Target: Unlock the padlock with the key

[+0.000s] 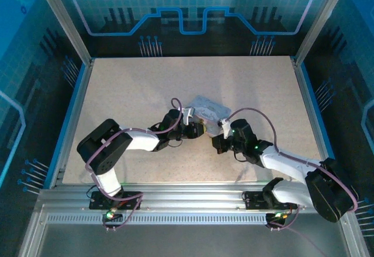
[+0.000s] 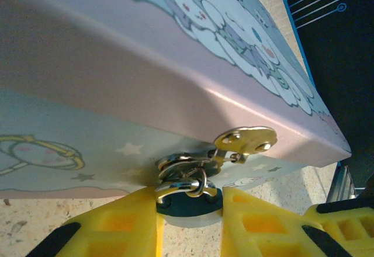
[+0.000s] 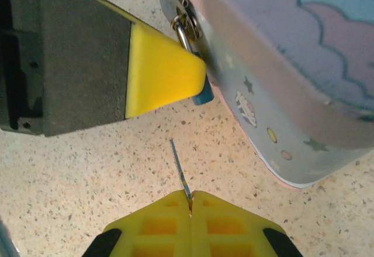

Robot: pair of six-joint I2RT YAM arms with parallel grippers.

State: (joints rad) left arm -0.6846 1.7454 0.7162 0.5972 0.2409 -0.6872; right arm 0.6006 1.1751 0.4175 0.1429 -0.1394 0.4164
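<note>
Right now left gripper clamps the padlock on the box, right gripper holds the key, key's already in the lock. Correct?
Not the last part. The key is not yet in the padlock: the right wrist view shows its tip short of it. Left gripper clamps the padlock on the box, right gripper holds the key.

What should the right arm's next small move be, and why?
Probably ease the right gripper forward, steering the thin dark-grey metal key toward the small teal-blue padlock. The key tip sits short of it, with bare table between, while the left gripper clamps the padlock body.
</note>
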